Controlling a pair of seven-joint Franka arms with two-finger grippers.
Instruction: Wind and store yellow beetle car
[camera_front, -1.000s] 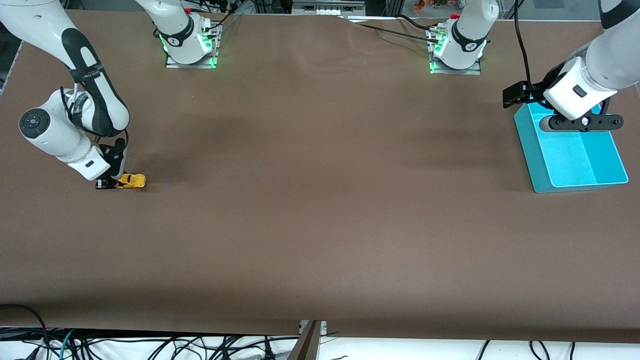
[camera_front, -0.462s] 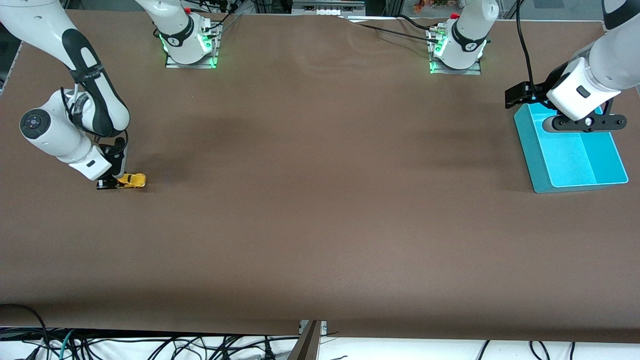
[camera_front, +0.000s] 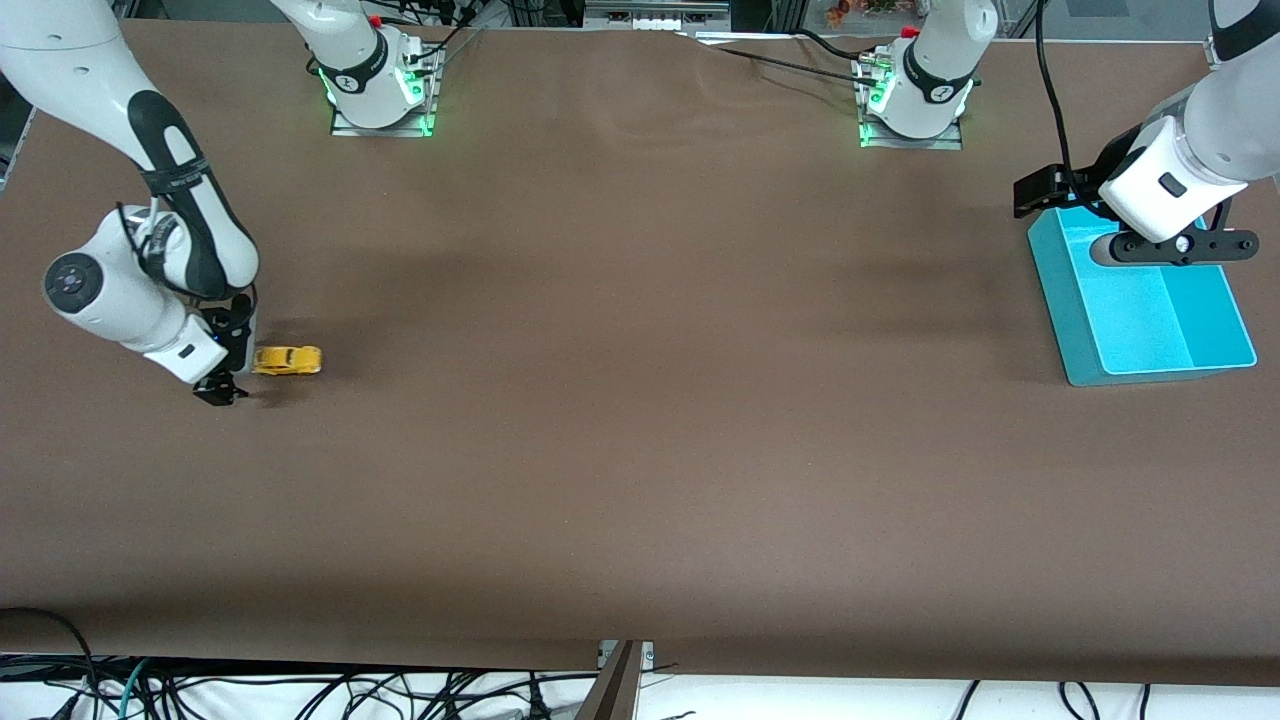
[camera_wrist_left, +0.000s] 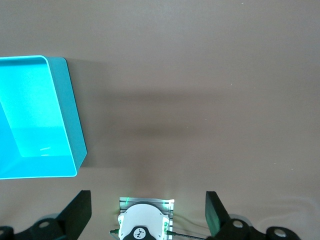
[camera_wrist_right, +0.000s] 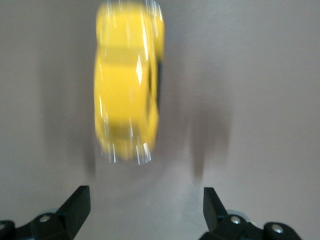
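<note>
The yellow beetle car (camera_front: 287, 360) stands on the brown table near the right arm's end, free of any gripper. In the right wrist view the car (camera_wrist_right: 129, 82) is blurred with motion and lies clear of the fingertips. My right gripper (camera_front: 222, 390) is open and empty, low over the table just beside the car, on its side toward the right arm's end. My left gripper (camera_front: 1165, 245) is open and empty, up over the turquoise bin (camera_front: 1215, 335) at the left arm's end. The bin also shows in the left wrist view (camera_wrist_left: 37, 117).
The two arm bases (camera_front: 378, 95) (camera_front: 912, 105) stand along the table's edge farthest from the front camera. The left arm's base also shows in the left wrist view (camera_wrist_left: 145, 225). Cables hang below the table's near edge.
My right gripper has opened and let go of the car. The car has rolled away from it toward the middle of the table. The left arm has shifted slightly over the bin.
</note>
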